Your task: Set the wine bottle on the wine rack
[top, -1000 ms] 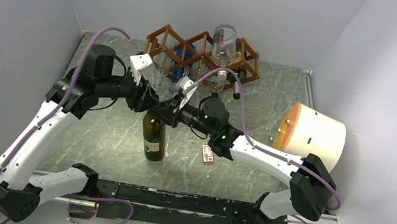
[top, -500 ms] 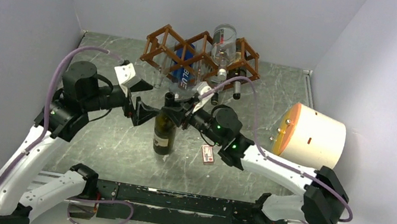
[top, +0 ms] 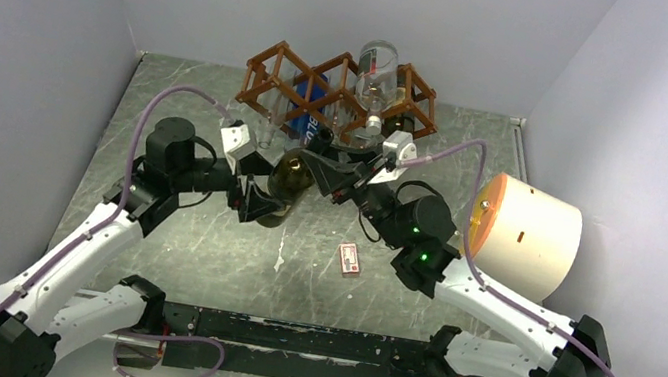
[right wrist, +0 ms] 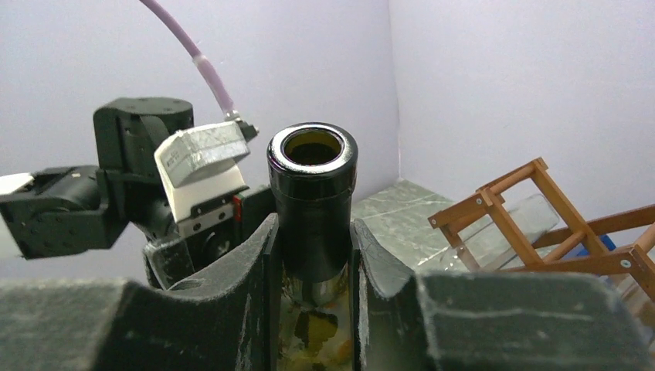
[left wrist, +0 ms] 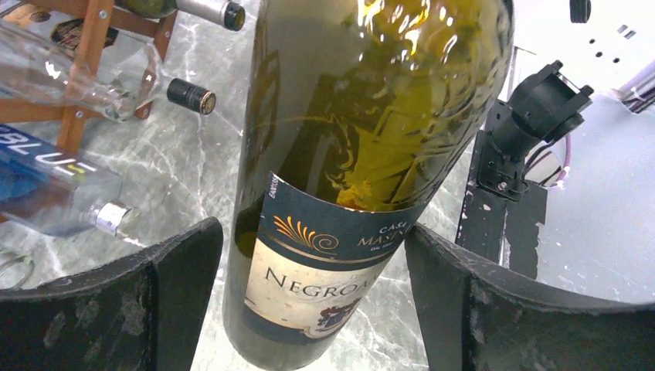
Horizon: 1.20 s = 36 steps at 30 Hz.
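Note:
The wine bottle, dark green glass with a navy and cream label, hangs tilted above the table just in front of the wine rack. My right gripper is shut on its black-capped neck, the open mouth pointing at the wrist camera. My left gripper stands open around the bottle's lower body. Its left finger is clear of the glass. Its right finger sits right beside the label. The reddish-brown lattice rack also appears at the right and upper left.
The rack holds a clear bottle, a blue-labelled bottle and dark-capped bottle necks. A white cylinder with an orange face lies at the right. A small red and white box lies on the marbled table.
My left gripper has opened and let go of the bottle. My right gripper has carried the bottle up and back toward the rack, tipping it from upright to tilted.

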Tool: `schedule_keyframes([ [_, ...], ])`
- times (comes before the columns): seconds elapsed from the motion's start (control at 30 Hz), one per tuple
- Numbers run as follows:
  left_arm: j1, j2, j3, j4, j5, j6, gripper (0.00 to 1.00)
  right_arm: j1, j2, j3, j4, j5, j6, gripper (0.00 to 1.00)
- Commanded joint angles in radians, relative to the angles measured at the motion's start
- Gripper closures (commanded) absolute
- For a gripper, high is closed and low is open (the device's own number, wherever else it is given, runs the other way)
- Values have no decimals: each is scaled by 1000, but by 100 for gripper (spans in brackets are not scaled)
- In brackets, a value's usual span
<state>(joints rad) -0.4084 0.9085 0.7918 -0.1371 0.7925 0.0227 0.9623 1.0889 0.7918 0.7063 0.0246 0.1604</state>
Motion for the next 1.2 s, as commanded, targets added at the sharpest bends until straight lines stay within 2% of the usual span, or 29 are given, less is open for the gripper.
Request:
schedule_keyframes([
  [0.0,-6,24,-38,219,134,-53,9,-3,-37,88,139,19,51,100],
  [0.2,-20,20,-156,485,266,-150,9,-4,-41,108,152,4,85,100],
  [0.3,-33,40,-159,497,298,-136,10,-3,-48,109,153,-11,102,100],
  [0.43,-65,75,-135,496,270,-133,9,-4,-57,95,165,-12,123,100],
  [0.53,-86,108,-133,590,270,-183,6,-3,-68,73,190,-6,135,100],
  [0.57,-92,118,-135,623,272,-204,2,-3,-71,69,193,-5,137,100],
  [0.63,-102,135,-133,661,281,-225,2,-3,-77,64,186,-4,138,100],
  [0.7,-105,138,-122,636,276,-193,11,-3,-83,63,175,-4,138,100],
  [0.77,-108,127,-116,615,241,-160,27,-4,-94,62,158,-5,139,100],
  [0.87,-107,105,-97,580,193,-100,66,-4,-111,66,108,-17,142,100],
  [0.9,-108,90,-74,536,169,-61,91,-4,-118,69,75,-17,142,100],
  [0.93,-108,78,-43,468,129,-9,93,-4,-129,79,25,-12,146,100],
  [0.97,-108,66,-11,375,99,49,93,-4,-137,88,-29,-8,149,98],
  [1.0,-108,54,15,316,74,114,93,-4,-146,101,-93,-4,148,87],
  [1.1,-108,11,66,215,-51,274,93,-4,-186,130,-282,-9,135,46],
  [1.17,-108,-12,96,151,-125,385,93,-3,-221,148,-408,-16,111,31],
])
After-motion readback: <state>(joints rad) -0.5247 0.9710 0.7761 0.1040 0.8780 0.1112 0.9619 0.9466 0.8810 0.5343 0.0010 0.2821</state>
